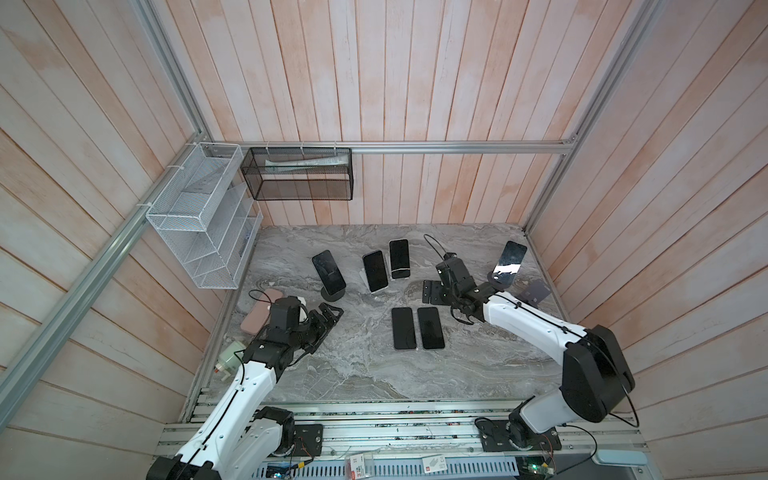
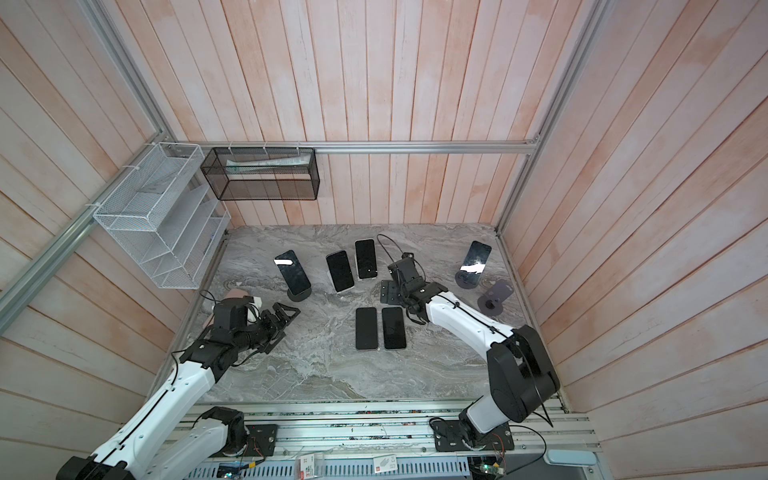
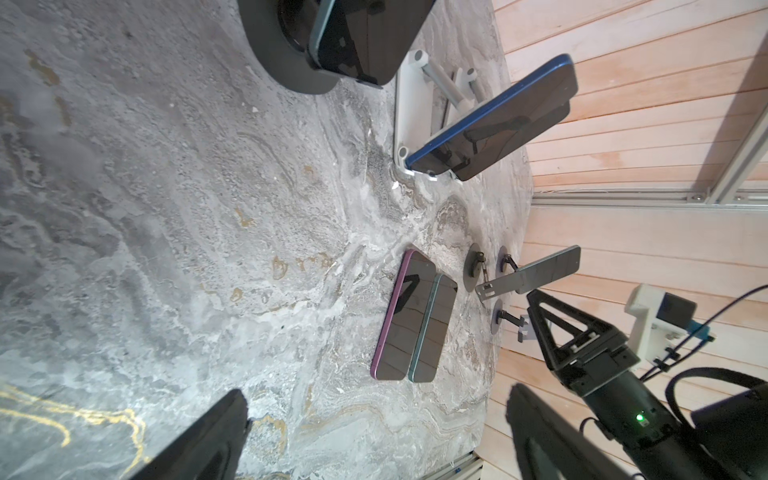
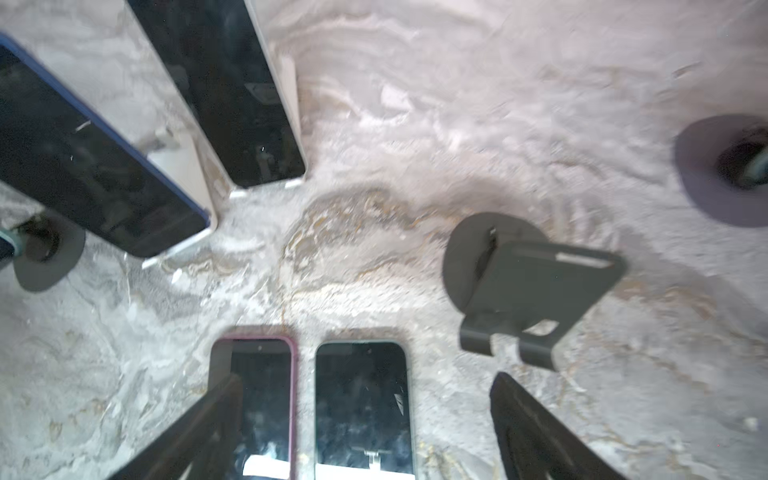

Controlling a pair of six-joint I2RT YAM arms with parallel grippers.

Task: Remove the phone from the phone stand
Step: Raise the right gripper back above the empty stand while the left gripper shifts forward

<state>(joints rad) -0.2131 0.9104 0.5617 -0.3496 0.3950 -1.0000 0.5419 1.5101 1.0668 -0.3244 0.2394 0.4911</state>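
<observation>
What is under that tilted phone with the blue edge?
A white stand props the blue-edged phone: its flat base rests on the marble tabletop, and white struts rise behind. Whatever the phone's back leans on is only partly covered by the phone itself.

Grey marble tabletop (image 1: 353, 374), white veins swirling through it, flecks of gold here and there. Walls (image 1: 415, 83) in washed pink-and-white planks. Screens all black. One purple-edged phone (image 3: 397, 324), one teal-edged phone (image 3: 432, 332), and a blue-edged phone (image 3: 507, 124) with its white stand (image 3: 401, 104). The round-based stand (image 4: 528, 286) is matte black. A white wire basket (image 1: 199, 216), then a black mesh basket (image 1: 299, 174). Arms white with black joints.
</observation>
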